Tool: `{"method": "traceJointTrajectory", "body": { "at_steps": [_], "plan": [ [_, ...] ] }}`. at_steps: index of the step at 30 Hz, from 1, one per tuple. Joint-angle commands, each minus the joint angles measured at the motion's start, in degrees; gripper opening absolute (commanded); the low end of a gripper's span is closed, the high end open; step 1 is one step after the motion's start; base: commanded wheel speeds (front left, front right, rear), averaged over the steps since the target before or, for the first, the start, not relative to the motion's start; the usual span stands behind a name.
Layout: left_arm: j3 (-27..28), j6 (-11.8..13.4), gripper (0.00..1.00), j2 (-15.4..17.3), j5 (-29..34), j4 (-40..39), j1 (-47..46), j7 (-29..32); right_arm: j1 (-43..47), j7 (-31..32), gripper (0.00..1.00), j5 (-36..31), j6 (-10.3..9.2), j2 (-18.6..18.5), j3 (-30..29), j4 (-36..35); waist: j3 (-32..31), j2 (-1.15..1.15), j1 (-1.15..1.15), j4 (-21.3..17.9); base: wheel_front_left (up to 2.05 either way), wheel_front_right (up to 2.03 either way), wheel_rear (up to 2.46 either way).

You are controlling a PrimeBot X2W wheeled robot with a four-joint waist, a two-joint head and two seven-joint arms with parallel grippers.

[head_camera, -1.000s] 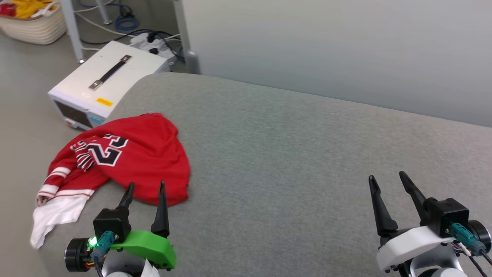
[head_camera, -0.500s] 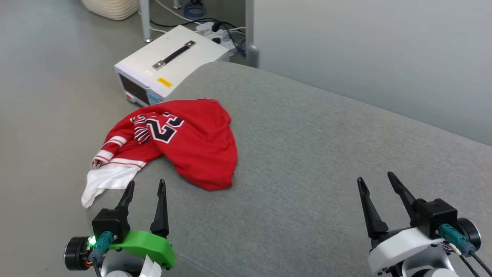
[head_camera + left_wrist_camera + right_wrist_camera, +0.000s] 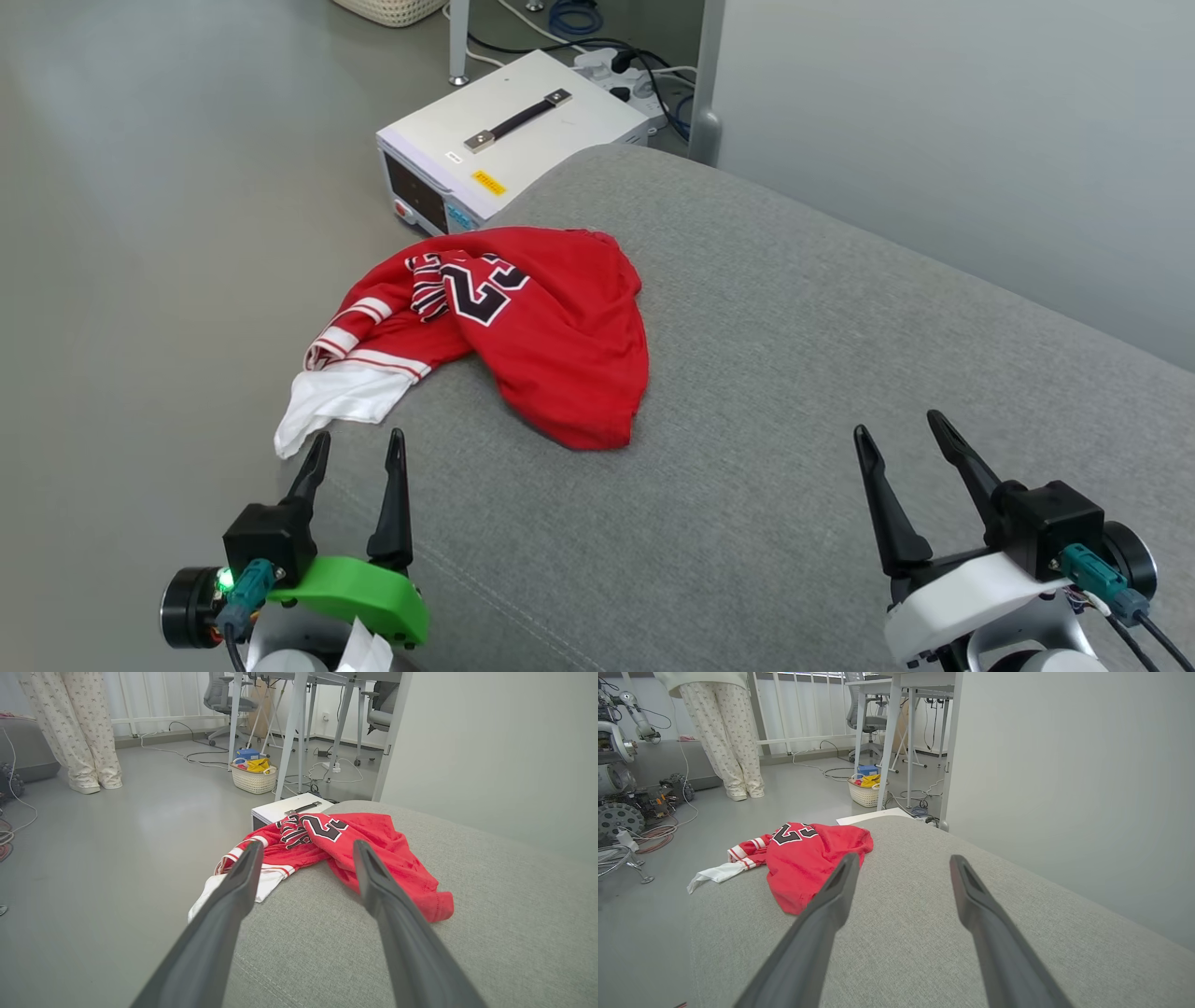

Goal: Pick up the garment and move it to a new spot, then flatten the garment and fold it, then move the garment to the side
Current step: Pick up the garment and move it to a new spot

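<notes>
The head camera has swung left since a second ago, bringing the garment toward mid-view; it hasn't shifted on the grey cushion. The left gripper hangs spread and empty, the white sleeve drooping off the cushion edge just ahead of its tips, probably lined up for a first pinch. The right gripper, also spread and empty, waits well apart, with the garment ahead to its left.

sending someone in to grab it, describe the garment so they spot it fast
On the grey cushion, the garment lies crumpled at the corner by the white box. Its red cloth, black 23 and white sleeve set it apart.
</notes>
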Motion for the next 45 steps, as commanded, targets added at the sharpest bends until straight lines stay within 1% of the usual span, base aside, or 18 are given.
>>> {"method": "traceJointTrajectory", "body": {
  "at_steps": [1, 4, 10, 13, 16, 20, 24, 26, 31, 36, 38, 45],
  "plan": [
    [-0.01, -0.29, 1.00, -0.25, -0.64, 0.34, -1.48, -0.66, 0.04, -0.49, 1.00, 0.46, -0.04, -0.11, 0.23, -0.59, 0.18, 0.00, 0.00, 0.81, 0.00, 0.00, 0.00],
    [-0.11, -0.39, 1.00, -0.26, -0.94, 0.83, -2.19, -1.03, -0.18, -0.36, 1.00, 0.67, -0.04, -0.11, 0.50, -1.09, 0.88, 0.00, 0.00, 1.14, 0.00, 0.00, 0.00],
    [-0.67, -0.84, 1.00, -0.24, -1.73, 3.48, -5.77, -1.74, -2.46, 0.65, 1.00, -0.78, -0.05, -0.12, 0.96, -2.82, 4.38, 0.00, 0.00, 0.36, 0.00, 0.00, 0.00],
    [-1.47, -1.39, 1.00, 0.03, -2.80, 5.86, -9.41, -2.10, -4.14, 1.87, 1.00, -2.11, -0.05, -0.41, 1.38, -4.45, 7.32, 0.00, 0.00, -0.55, 0.00, 0.00, 0.00],
    [-2.74, -1.80, 1.00, 0.56, -3.84, 9.31, -13.57, -2.32, -5.72, 3.10, 1.00, -2.62, -0.05, -1.55, 1.51, -6.22, 10.49, 0.00, 0.00, -1.27, 0.00, 0.00, 0.00],
    [-4.03, -2.20, 1.00, 1.43, -5.94, 14.35, -21.62, -0.32, -8.27, 4.89, 1.00, -2.86, -0.05, -3.73, 1.83, -8.79, 15.57, 0.00, 0.00, -2.77, 0.00, 0.00, 0.00],
    [-5.12, -2.53, 1.00, 2.95, -8.97, 19.04, -30.69, 4.26, -10.78, 6.43, 1.00, -2.34, -0.05, -5.54, 2.09, -10.93, 20.76, 0.00, 0.00, -4.69, 0.00, 0.00, 0.00],
    [-5.37, -2.65, 1.00, 4.35, -11.12, 21.14, -35.12, 7.28, -12.07, 6.97, 1.00, -1.99, -0.05, -6.35, 2.40, -11.76, 23.10, 0.00, 0.00, -6.12, 0.00, 0.00, 0.00],
    [-6.97, -2.66, 1.00, 9.87, -17.45, 26.56, -43.88, 15.80, -15.09, 7.43, 1.00, -1.20, -0.05, -7.74, 2.37, -12.39, 28.01, 0.00, 0.00, -10.84, 0.00, 0.00, 0.00],
    [-8.04, -2.67, 1.00, 15.46, -21.90, 34.40, -49.40, 23.38, -17.91, 6.49, 1.00, -0.64, -0.05, -8.58, 1.94, -11.78, 32.46, 0.00, 0.00, -15.39, 0.00, 0.00, 0.00],
    [-8.55, -2.67, 1.00, 17.08, -23.10, 37.63, -50.89, 26.78, -18.81, 5.97, 1.00, -0.54, -0.05, -8.78, 1.78, -11.44, 34.02, 0.00, 0.00, -16.73, 0.00, 0.00, 0.00],
    [-11.64, -2.67, 1.00, 20.14, -27.72, 44.85, -53.71, 36.99, -20.77, 4.27, 1.00, 0.22, -0.05, -8.72, 2.30, -9.74, 37.93, 0.00, 0.00, -20.19, 0.00, 0.00, 0.00]
  ]
}}
